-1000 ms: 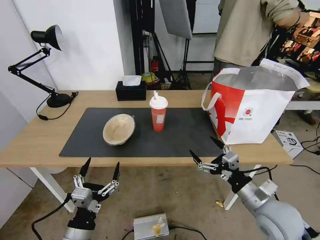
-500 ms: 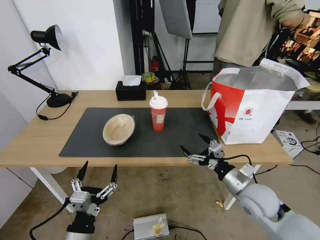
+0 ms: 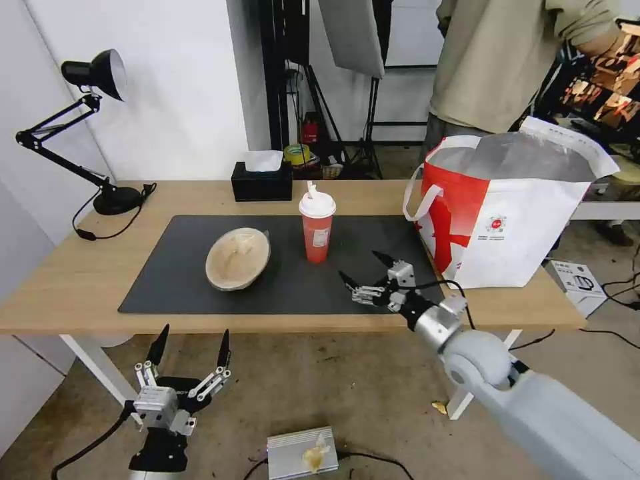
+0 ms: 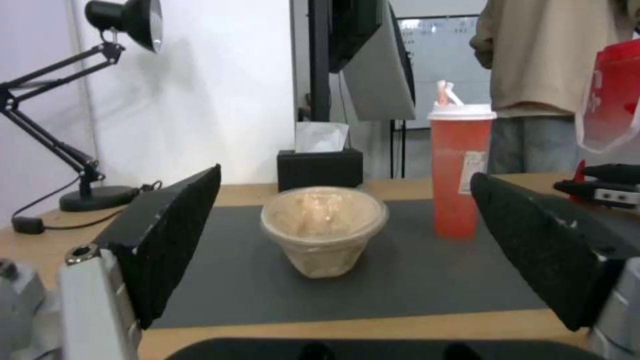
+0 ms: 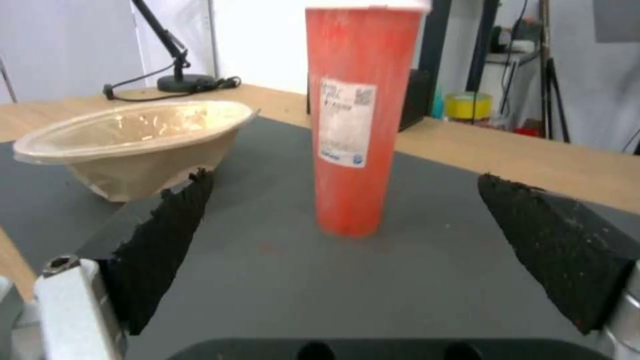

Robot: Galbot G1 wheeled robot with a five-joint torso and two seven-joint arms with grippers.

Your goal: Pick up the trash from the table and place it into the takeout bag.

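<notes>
- Black desk lamp [image 3: 93, 73] stands at the far left corner, its cord trailing beside the base.
- Black tissue box [image 3: 262, 181] sits at the back edge, white tissue poking up.
- Silver metal box [image 3: 301, 455] lies on the floor.

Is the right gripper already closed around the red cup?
No: in the head view the right gripper is open above the dark mat, short of the red cup, which stands free.
</notes>
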